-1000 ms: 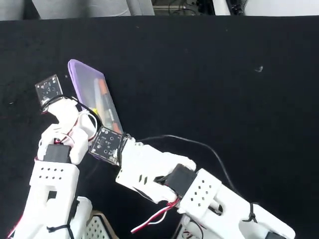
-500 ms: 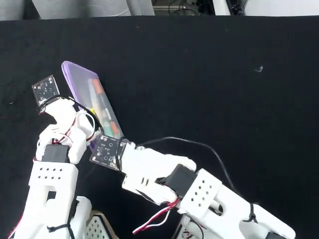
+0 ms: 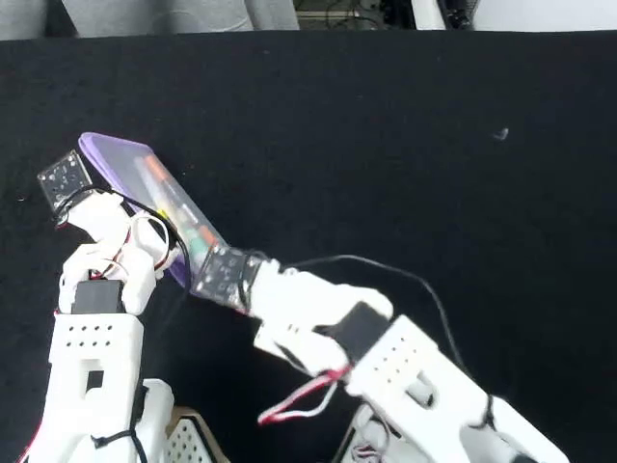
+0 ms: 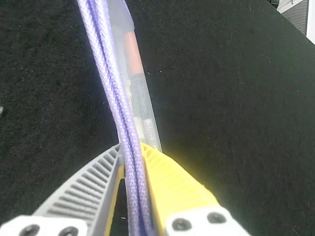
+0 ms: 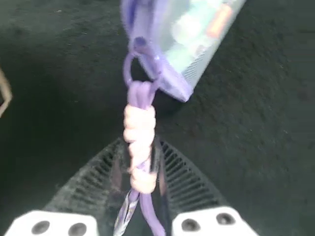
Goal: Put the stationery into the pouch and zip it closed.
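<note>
Near edge, high view: your two white arms sat side by side, left arm and right arm, both angled toward the left part of the black cloth-covered surface.

Right hand: dark ribbed fingers pressed together on the braided purple-and-pink zip cord. The cord ran straight from the grip to the small purple ring of the zip slider, which sat at the near corner of the pouch.

Left hand: one grey finger, one yellow, pinching the purple zip edge of the clear plastic pouch with purple fabric edging. The two purple tapes ran side by side and touching through the grip and on beyond it.

Pouch: it lay between and beyond the two hands, stretching away from them toward the far left of the surface, long axis slanted. Through its clear wall you could see the stationery inside: a long orange pen, with paler and greenish items beside it. Whether the far end touched the surface, I cannot tell.
</note>
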Motion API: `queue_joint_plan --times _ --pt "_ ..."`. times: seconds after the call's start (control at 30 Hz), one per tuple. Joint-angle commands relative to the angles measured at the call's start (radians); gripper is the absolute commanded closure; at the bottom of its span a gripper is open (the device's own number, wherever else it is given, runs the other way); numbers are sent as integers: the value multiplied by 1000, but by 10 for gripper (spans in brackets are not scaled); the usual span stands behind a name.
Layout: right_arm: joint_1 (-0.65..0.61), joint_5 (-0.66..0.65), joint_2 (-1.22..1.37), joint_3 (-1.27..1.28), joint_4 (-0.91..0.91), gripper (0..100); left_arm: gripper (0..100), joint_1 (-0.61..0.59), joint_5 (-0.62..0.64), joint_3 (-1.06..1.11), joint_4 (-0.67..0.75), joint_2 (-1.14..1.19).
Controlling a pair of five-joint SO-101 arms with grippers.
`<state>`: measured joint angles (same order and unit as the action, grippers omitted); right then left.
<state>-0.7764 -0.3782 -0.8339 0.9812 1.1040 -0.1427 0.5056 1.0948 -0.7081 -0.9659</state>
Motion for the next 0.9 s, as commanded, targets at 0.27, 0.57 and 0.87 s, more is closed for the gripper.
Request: queue_joint_plan --times 0.27,0.57,0.87 --pt "164 -15 573 -166 -97 988 971 -70 8 -44 28 -9" --pt "311 -15 654 -251 -97 988 971 -101 8 -45 28 -8" --pt "361 -15 673 -254 -146 988 971 -99 8 -42 28 -9"
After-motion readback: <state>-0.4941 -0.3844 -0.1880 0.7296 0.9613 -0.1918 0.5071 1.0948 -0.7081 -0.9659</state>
